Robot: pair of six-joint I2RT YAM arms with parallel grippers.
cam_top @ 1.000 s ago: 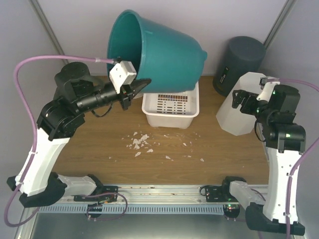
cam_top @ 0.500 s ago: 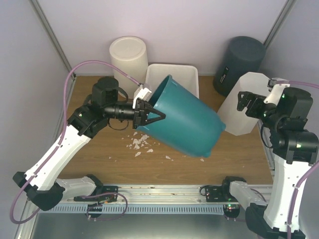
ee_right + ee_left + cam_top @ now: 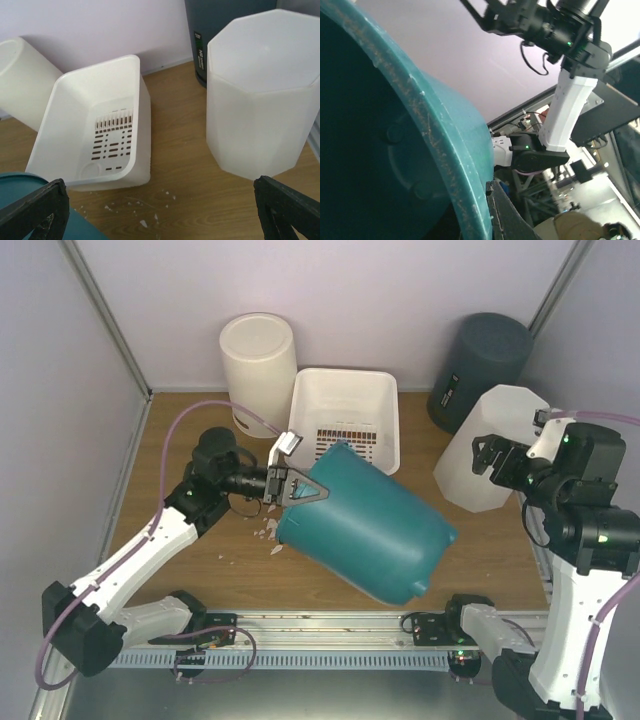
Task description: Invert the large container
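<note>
So there's one big teal bucket (image 3: 365,530), tipped over on its side mid-table (image 3: 230,575). Its mouth faces left and its base points toward the near right corner. The left gripper (image 3: 292,488) is pinching the bucket's rim, one finger inside and one outside. From the wrist cam the inside is just dark, can't tell what's in it. A few white scraps (image 3: 270,532) sit by the rim.

Four other containers:
- one white slotted basket (image 3: 340,390) right behind the bucket, near edge hidden by it
- one white cylinder (image 3: 258,360) back left
- one dark grey bin (image 3: 480,360) back right
- one white octagonal tub (image 3: 260,100) on the right

The right gripper (image 3: 159,210) is spread wide by the tub, holding nothing.
</note>
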